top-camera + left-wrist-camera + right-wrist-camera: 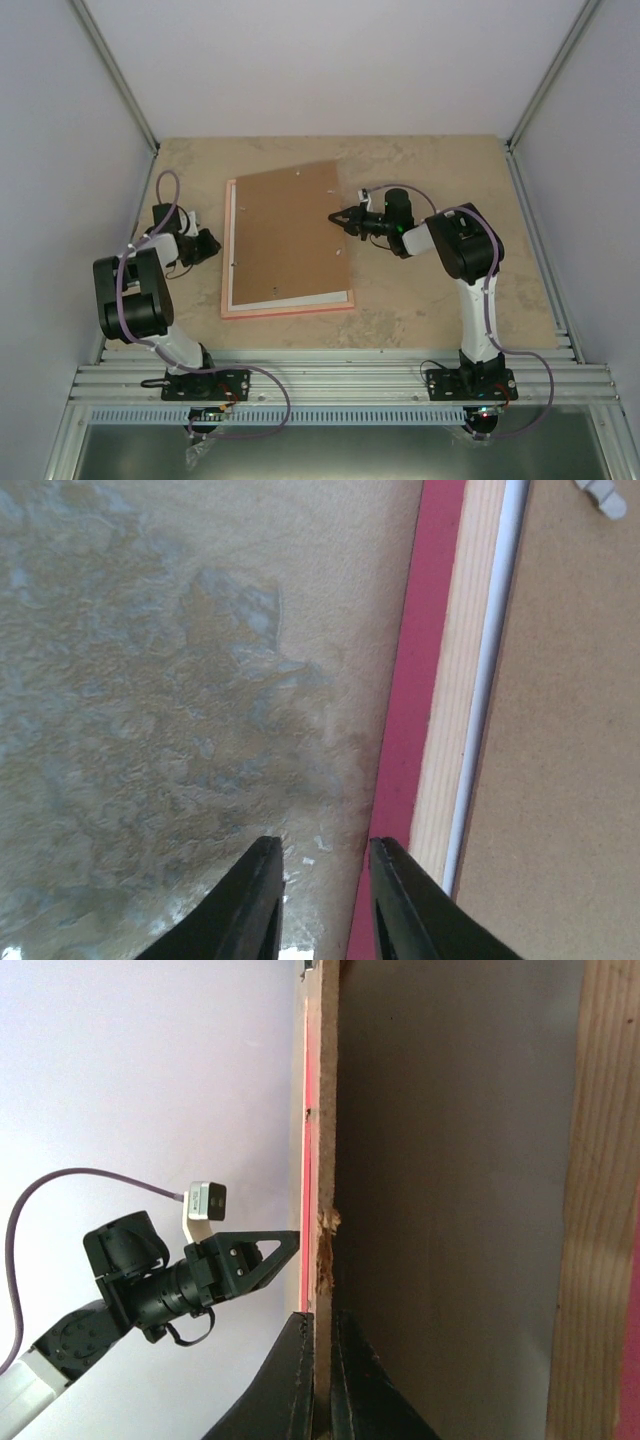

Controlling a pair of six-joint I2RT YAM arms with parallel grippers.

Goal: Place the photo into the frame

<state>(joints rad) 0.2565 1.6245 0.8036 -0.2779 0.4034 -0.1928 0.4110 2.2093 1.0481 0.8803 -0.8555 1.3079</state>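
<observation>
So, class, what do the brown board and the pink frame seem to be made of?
The brown board looks like pressed hardboard: matte brown, no grain, chipped fibrous edge. The frame seems pale wood, grain lines showing on its back, with matte pink paint on the side.

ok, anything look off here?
The board sits askew over the frame, not seated, its right edge raised in the right gripper. A chip shows on that edge beside the grip.

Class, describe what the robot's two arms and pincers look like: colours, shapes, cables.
The left arm and right arm share white links, black joint housings and a looping purple cable. The left pincer and right pincer have black tapered fingers.
</observation>
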